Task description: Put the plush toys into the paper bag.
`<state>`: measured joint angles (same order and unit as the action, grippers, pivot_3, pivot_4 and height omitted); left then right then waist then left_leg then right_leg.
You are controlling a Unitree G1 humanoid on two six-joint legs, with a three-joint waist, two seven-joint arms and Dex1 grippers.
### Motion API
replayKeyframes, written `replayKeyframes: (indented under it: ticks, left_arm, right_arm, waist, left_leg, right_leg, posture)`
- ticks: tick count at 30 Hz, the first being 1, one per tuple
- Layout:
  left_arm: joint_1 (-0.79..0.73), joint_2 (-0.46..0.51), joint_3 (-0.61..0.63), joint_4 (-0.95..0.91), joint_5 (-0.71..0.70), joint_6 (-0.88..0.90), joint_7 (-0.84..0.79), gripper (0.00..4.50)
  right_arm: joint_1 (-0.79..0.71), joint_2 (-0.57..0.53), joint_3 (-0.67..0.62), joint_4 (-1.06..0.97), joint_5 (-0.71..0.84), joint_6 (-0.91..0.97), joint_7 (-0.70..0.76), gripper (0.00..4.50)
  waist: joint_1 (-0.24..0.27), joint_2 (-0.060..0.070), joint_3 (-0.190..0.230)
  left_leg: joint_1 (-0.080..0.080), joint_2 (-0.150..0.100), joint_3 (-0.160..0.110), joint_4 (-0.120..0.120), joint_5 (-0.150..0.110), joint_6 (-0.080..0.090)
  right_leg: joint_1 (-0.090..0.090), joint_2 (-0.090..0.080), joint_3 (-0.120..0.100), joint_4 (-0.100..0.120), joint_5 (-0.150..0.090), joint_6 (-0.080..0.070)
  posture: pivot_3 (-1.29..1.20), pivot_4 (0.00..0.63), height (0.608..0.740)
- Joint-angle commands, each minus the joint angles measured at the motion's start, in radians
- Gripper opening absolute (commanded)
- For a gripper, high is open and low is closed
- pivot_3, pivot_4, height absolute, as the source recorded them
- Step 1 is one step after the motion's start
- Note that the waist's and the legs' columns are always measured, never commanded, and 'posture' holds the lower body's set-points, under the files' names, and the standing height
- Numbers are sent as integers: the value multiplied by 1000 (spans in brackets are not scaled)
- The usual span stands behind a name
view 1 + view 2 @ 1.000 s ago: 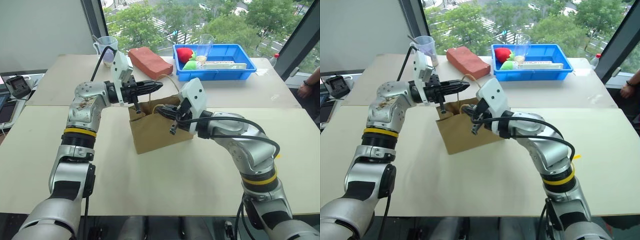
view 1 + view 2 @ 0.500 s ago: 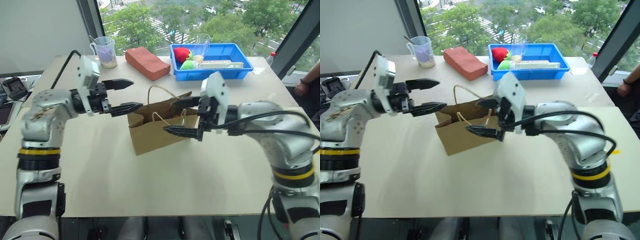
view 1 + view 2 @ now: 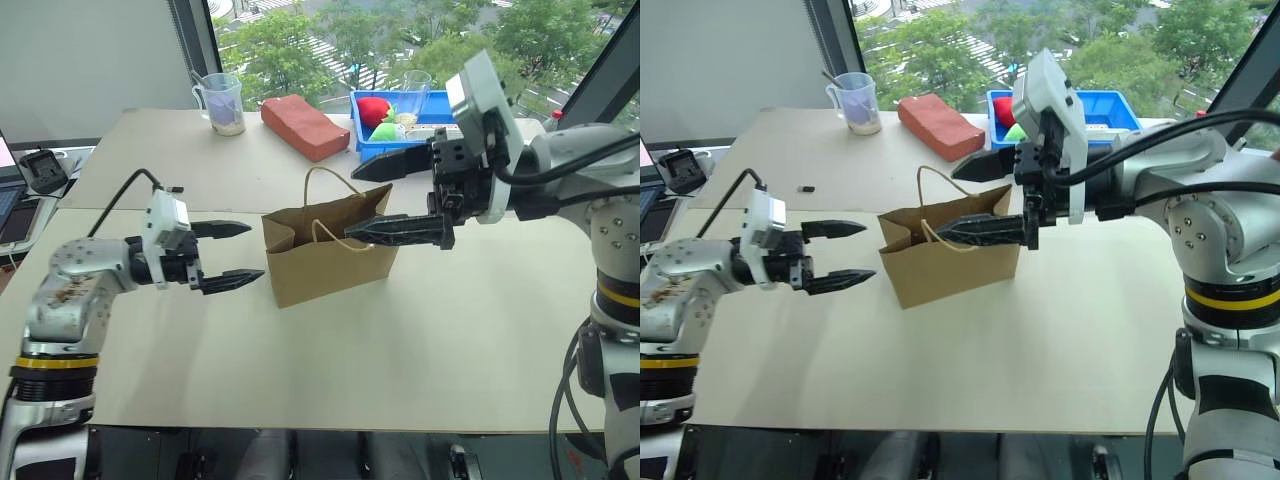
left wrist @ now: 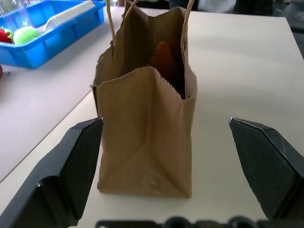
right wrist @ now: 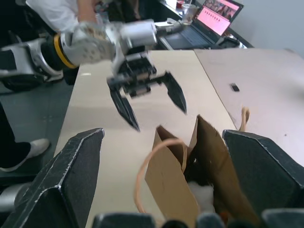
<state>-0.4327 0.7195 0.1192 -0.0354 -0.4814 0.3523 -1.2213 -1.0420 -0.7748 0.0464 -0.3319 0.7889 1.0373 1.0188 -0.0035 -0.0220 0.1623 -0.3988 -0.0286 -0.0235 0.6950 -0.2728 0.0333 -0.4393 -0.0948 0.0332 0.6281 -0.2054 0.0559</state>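
Left hand [image 3: 234, 255] released, right hand [image 3: 370, 199] released, creased kraft paper bag [image 3: 325, 262] upright, cord handles

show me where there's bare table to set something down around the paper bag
Most free: the near table in front of the paper bag, running right under the raised right arm. Also bare: the far-left stretch between the measuring cup and the left pincer. Crowded: behind the bag, with the brick-like block and blue bin, and beside its left face.
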Motion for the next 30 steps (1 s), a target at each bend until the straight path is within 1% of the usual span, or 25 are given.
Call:
replayKeyframes:
  ticks: [1,4,7,15,18,25,30]
  left_arm:
    - [-26,-38,-19,18,37,-66,53,4500]
    - [-40,-77,-31,60,72,-119,95,4500]
    - [-46,-100,-31,67,75,-134,119,4500]
    - [-15,-98,-6,23,41,-122,141,4500]
    - [-29,-97,0,67,63,-154,160,4500]
    - [-72,-119,-18,148,85,-194,171,4500]
    - [-92,-129,-47,167,70,-181,111,4500]
  right_arm:
    - [-36,5,-8,-31,6,2,-21,4448]
    - [-46,12,5,-46,-7,-7,-39,4448]
    - [-57,16,9,-49,-13,-8,-58,4448]
    - [-49,6,10,-46,-38,-20,-69,4448]
    - [-44,5,7,-43,-43,-27,-66,4448]
    - [-38,-2,1,-50,-52,-24,-72,4448]
    - [-39,-1,1,-50,-53,-19,-75,4448]
  waist:
    - [0,0,0]
    - [-1,0,0]
    - [-3,0,0]
    - [-4,0,0]
    - [-5,0,0]
    - [-3,0,0]
    - [-5,0,0]
  left_leg:
    - [0,0,0,0,0,0]
    - [0,0,0,0,0,0]
    - [-1,0,0,0,0,0]
    - [-1,0,0,0,0,0]
    - [-1,0,0,0,0,0]
    - [-1,0,0,0,0,0]
    - [-1,0,0,0,0,0]
  right_leg:
    - [0,0,0,0,0,0]
    - [-1,0,0,1,0,0]
    - [-1,0,0,1,0,0]
    - [-1,0,0,1,0,0]
    - [-1,0,0,1,0,0]
    - [-1,0,0,1,0,0]
    - [-1,0,0,1,0,0]
  posture:
    - [0,150,740]
    - [0,150,740]
    - [0,150,740]
    - [0,150,740]
    - [0,150,740]
    - [0,150,740]
    - [0,150,740]
